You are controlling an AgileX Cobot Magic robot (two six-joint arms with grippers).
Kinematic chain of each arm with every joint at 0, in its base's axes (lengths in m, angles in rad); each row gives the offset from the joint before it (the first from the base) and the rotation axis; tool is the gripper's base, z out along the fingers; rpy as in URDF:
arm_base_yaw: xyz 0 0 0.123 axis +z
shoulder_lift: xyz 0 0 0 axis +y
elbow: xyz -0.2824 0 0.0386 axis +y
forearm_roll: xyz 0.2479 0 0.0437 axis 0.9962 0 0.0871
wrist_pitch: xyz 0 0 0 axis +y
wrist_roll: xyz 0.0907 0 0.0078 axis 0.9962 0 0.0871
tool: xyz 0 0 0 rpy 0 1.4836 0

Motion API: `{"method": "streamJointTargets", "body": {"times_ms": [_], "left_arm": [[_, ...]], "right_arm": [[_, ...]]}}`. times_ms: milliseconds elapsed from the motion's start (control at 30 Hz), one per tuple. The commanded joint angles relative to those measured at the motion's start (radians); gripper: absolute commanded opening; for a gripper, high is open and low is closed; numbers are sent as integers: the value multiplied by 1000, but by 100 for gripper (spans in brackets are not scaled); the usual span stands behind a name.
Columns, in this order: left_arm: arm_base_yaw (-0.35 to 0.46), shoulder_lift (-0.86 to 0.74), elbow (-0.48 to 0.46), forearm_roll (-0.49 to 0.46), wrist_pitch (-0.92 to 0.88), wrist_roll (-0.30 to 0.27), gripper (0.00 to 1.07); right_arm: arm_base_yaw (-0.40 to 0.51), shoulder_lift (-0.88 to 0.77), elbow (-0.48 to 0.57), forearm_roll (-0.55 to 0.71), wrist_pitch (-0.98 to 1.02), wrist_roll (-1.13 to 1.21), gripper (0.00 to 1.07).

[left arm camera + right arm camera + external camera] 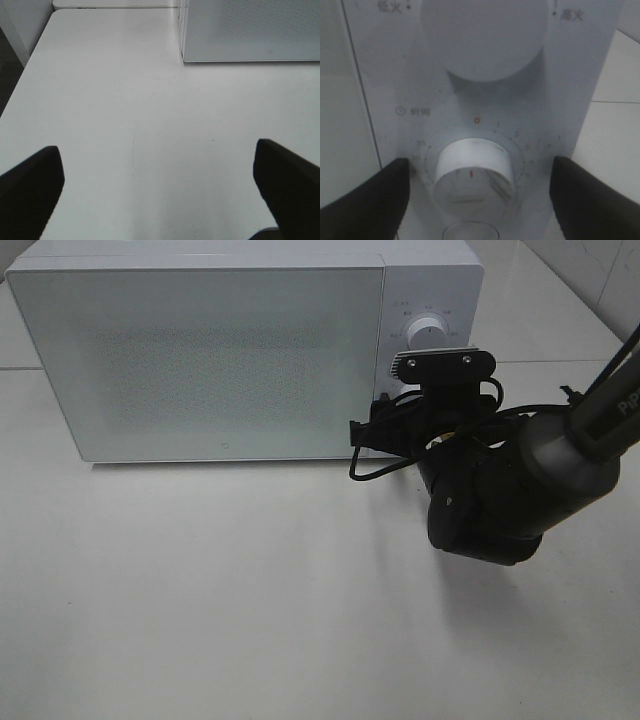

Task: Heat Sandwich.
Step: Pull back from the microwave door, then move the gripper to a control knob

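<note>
The white microwave (230, 350) stands at the back of the table with its door shut. No sandwich shows in any view. My right gripper (479, 200) is open at the control panel, its dark fingers (370, 200) on either side of the lower timer knob (472, 170), with a gap on each side. The knob's red mark points up, toward the 0. A larger power knob (485, 35) sits above it. In the high view the right arm (500, 490) and its wrist camera mount (443, 365) cover the lower knob. My left gripper (160, 190) hangs open over the bare table.
The white table (250, 620) stretches in front of the microwave. In the left wrist view the microwave's lower corner (250, 30) lies ahead, and the table's edge (20, 85) runs along one side. A black cable (375, 470) loops from the right wrist.
</note>
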Motion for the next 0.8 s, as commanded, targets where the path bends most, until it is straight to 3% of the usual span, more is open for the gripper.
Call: {"method": "streamJointTargets", "body": {"times_ms": [33, 133, 167, 233, 300, 433, 800], "left_arm": [[2, -24, 2, -9, -15, -2, 98], [2, -24, 2, -9, -15, -2, 98], [2, -24, 2, -9, -15, -2, 98], [2, -24, 2, -9, -15, -2, 98], [2, -24, 2, -9, -15, -2, 98], [2, -24, 2, -9, -15, -2, 98], [2, -24, 2, -9, -15, -2, 98]], "right_arm": [[-8, 0, -10, -8, 0, -2, 67], [-8, 0, -10, -5, 0, -2, 46], [-8, 0, -10, -5, 0, -2, 46], [-8, 0, -10, -5, -5, -2, 30], [-8, 0, -9, -5, -9, -2, 22], [-8, 0, -9, -5, -9, -2, 16], [-7, 0, -9, -5, -34, -2, 19]]}}
